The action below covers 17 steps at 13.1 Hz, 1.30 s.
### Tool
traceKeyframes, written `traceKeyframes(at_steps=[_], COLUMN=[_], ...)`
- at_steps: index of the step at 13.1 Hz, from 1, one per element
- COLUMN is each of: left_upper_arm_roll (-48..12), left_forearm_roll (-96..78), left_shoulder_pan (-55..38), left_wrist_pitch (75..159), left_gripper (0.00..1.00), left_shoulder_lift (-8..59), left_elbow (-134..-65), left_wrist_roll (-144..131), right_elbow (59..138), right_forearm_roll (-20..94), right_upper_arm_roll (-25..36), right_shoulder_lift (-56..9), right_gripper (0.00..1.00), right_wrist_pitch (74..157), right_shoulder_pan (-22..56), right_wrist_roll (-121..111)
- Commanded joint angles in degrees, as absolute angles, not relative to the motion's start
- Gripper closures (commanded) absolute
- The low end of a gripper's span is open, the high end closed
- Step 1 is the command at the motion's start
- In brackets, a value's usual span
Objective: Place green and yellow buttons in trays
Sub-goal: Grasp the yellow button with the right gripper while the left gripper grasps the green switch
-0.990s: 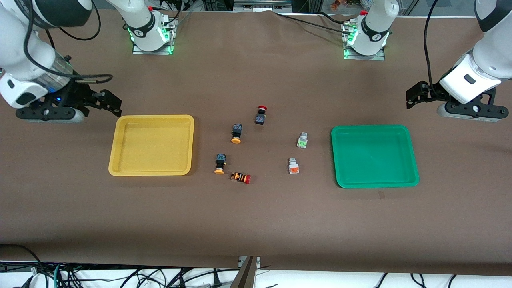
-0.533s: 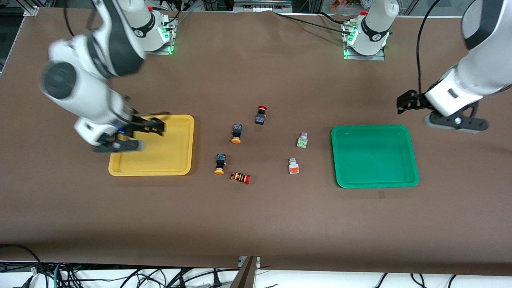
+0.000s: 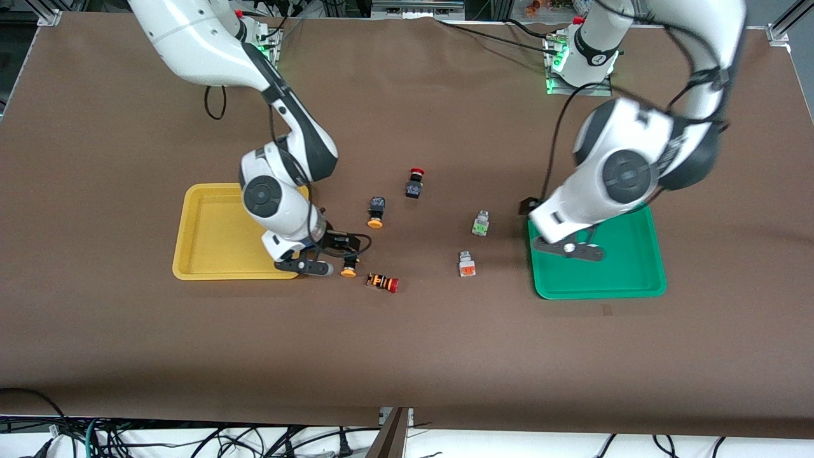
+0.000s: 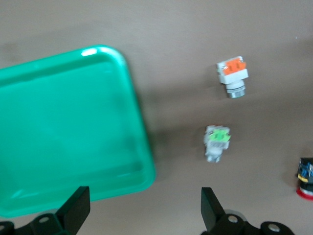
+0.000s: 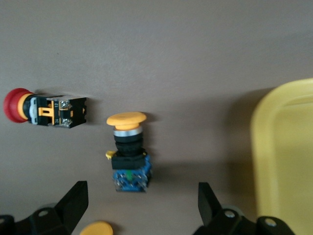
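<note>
Two yellow-capped black buttons [image 3: 376, 212] [image 3: 349, 262] lie beside the yellow tray [image 3: 210, 238]. The white green-faced button [image 3: 481, 224] and the white orange-faced button [image 3: 467, 264] lie beside the green tray [image 3: 626, 270]. My right gripper [image 3: 327, 254] is open and empty, low by the yellow tray's corner. In the right wrist view my right gripper [image 5: 142, 205] hangs just off the nearer yellow button [image 5: 128, 152]. My left gripper [image 3: 563, 247] is open and empty over the green tray's edge nearest the buttons. In the left wrist view my left gripper [image 4: 143, 210] shows with the green tray [image 4: 63, 132] and both white buttons [image 4: 217, 142] [image 4: 233, 76].
A black button with a red cap [image 3: 414, 183] lies farther from the front camera than the others. An orange-striped button with a red cap [image 3: 382, 282] lies close beside the nearer yellow button; it also shows in the right wrist view [image 5: 46, 108].
Both arms swung in from the table's ends. The right gripper crossed the yellow tray to the nearer yellow button. The left gripper came to the green tray's edge. No button moved.
</note>
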State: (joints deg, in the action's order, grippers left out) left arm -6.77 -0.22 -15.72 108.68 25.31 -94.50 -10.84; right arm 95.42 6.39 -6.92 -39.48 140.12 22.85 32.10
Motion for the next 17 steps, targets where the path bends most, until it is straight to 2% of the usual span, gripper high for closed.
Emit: traceKeyframes(at_steps=[1, 3, 6, 9, 10, 11, 12, 13, 15, 17], left_upper_arm_roll=[-6.2, -6.1, -6.2, -6.2, -6.1, -6.2, -6.1, -6.1, -6.0, -5.0], left_forearm_roll=[-0.8, -0.6, -0.3, 0.0, 0.1, 0.1, 0.1, 0.1, 0.1, 0.2], left_shoulder_pan=[-20.1, -23.1, -24.3, -25.4, -25.4, -25.4, -25.4, -25.4, -25.0, -24.2], left_wrist_pitch=[114.4, 120.0, 128.2, 129.8, 129.8, 129.8, 129.7, 129.4, 128.2, 120.7], left_gripper=[0.0, 0.0, 0.0, 0.0, 0.26, 0.58, 0.77, 0.9, 0.95, 0.94], left_shoulder_lift=[32.7, 34.8, 36.5, 36.6, 36.6, 36.6, 36.6, 36.6, 35.3, 32.5], left_elbow=[-93.5, -95.5, -100.1, -102.4, -102.4, -102.4, -102.4, -102.3, -101.7, -99.2], left_wrist_roll=[-12.6, -17.1, -18.5, -18.5, -18.2, -18.2, -18.1, -17.9, -18.0, -17.8], right_elbow=[92.4, 90.6, 90.4, 90.4, 90.4, 90.4, 90.4, 90.4, 90.6, 91.4], right_forearm_roll=[7.1, 7.1, 6.8, 6.5, 6.4, 6.2, 6.0, 6.0, 6.0, 6.0], right_upper_arm_roll=[-6.7, -6.7, -6.6, -6.4, -6.3, -6.2, -6.0, -5.5, -3.3, -0.1], right_shoulder_lift=[-42.8, -45.3, -47.3, -47.3, -47.1, -46.8, -46.3, -45.4, -42.1, -37.8], right_gripper=[0.01, 0.02, 0.14, 0.47, 0.55, 0.61, 0.62, 0.62, 0.62, 0.62], right_wrist_pitch=[142.5, 144.0, 147.9, 148.5, 148.2, 147.5, 146.0, 144.2, 138.6, 130.8], right_shoulder_pan=[23.7, 24.2, 24.7, 24.6, 24.3, 24.1, 23.8, 23.5, 23.3, 23.2], right_wrist_roll=[33.7, 33.9, 34.3, 33.3, 33.0, 32.8, 32.2, 30.2, 25.8, 20.2])
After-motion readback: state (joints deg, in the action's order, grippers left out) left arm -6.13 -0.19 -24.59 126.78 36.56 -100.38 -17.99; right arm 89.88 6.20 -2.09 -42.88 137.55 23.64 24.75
